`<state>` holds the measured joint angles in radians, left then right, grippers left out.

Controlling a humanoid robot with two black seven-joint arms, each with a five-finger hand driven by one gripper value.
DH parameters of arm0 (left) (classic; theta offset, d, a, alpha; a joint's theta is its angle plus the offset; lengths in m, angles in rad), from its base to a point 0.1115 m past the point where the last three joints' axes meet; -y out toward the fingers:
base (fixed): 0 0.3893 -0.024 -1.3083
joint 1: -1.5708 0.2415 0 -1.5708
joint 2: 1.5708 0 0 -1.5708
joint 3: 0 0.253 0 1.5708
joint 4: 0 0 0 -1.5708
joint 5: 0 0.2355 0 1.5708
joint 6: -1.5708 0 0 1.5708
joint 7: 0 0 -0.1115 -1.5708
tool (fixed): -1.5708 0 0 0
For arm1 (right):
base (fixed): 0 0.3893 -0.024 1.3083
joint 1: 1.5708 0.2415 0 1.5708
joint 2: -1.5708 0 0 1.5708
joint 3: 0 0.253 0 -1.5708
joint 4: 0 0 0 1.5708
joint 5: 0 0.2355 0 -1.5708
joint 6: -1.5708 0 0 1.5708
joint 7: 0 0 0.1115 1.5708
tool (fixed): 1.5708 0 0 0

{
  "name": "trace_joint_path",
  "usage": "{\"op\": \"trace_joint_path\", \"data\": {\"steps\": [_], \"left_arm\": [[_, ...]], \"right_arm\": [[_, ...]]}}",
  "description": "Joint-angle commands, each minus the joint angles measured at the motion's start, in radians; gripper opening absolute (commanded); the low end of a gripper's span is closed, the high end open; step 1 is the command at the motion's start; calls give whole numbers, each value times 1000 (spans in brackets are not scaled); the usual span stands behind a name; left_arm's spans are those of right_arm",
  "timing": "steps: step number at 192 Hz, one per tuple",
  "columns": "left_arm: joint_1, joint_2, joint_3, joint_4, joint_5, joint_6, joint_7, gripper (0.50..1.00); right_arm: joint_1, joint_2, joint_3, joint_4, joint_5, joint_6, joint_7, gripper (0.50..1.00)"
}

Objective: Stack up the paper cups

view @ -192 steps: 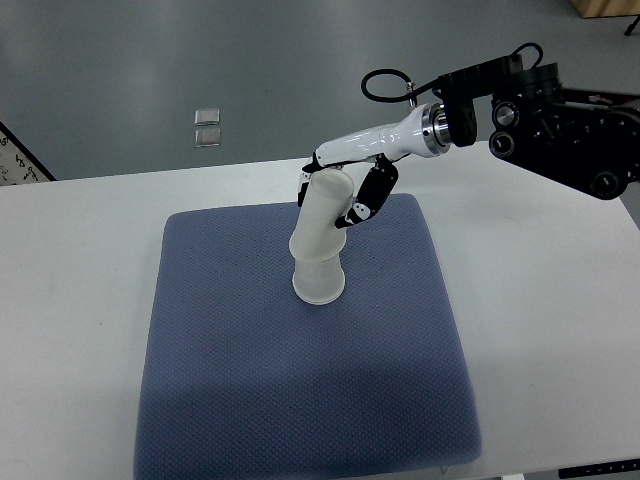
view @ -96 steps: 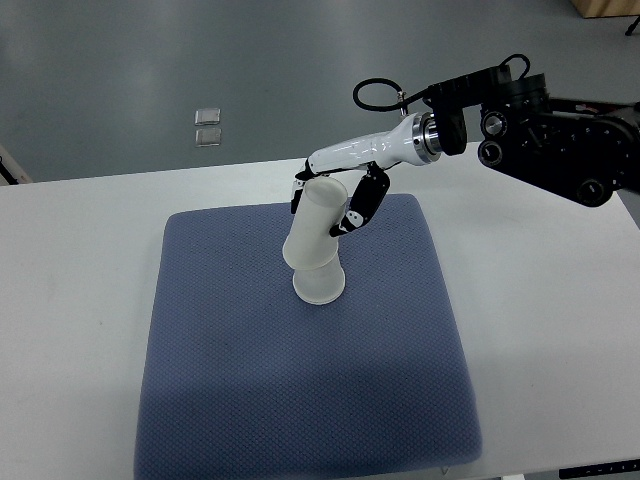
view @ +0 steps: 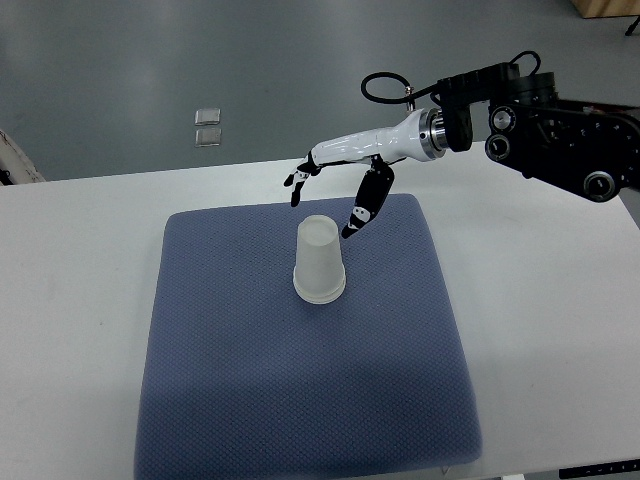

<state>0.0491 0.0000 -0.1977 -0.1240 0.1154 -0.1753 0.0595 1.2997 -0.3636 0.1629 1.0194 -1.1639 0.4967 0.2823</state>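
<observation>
A stack of white paper cups (view: 319, 260) stands upside down and upright near the middle of the blue mat (view: 300, 380). My right hand (view: 325, 200) hovers just above and behind the stack, fingers spread, holding nothing and not touching the cups. Its arm comes in from the right edge. The left arm is not in view.
The mat lies on a white table (view: 540, 300). The black forearm is at the upper right. Two small clear squares (view: 208, 126) lie on the grey floor beyond the table. A pale object shows at the left edge (view: 15, 155).
My right hand let go of the top cup and barely moved. The cup, tilted before, now sits straight down on the lower cup.
</observation>
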Motion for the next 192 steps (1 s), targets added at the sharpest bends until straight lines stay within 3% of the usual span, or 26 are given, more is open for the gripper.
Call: {"op": "trace_joint_path", "data": {"steps": [1, 60, 77, 106, 136, 192], "left_arm": [[0, 0, 0, 0, 0, -1, 0, 1000], [0, 0, 0, 0, 0, -1, 0, 1000], [0, 0, 0, 0, 0, 0, 0, 1000], [0, 0, 0, 0, 0, -1, 0, 1000], [0, 0, 0, 0, 0, 0, 0, 1000], [0, 0, 0, 0, 0, 0, 0, 1000]], "right_arm": [[-36, -6, 1, -48, 153, -7, 0, 911], [-204, 15, 0, -278, 810, -44, -25, 911], [-226, 35, 9, -337, 998, -49, -77, 911], [-278, 64, 35, -395, 1346, -58, -250, 913], [-309, 72, 37, -400, 1451, -130, -261, 915], [-333, 72, 35, -400, 1449, -121, -255, 924]]}}
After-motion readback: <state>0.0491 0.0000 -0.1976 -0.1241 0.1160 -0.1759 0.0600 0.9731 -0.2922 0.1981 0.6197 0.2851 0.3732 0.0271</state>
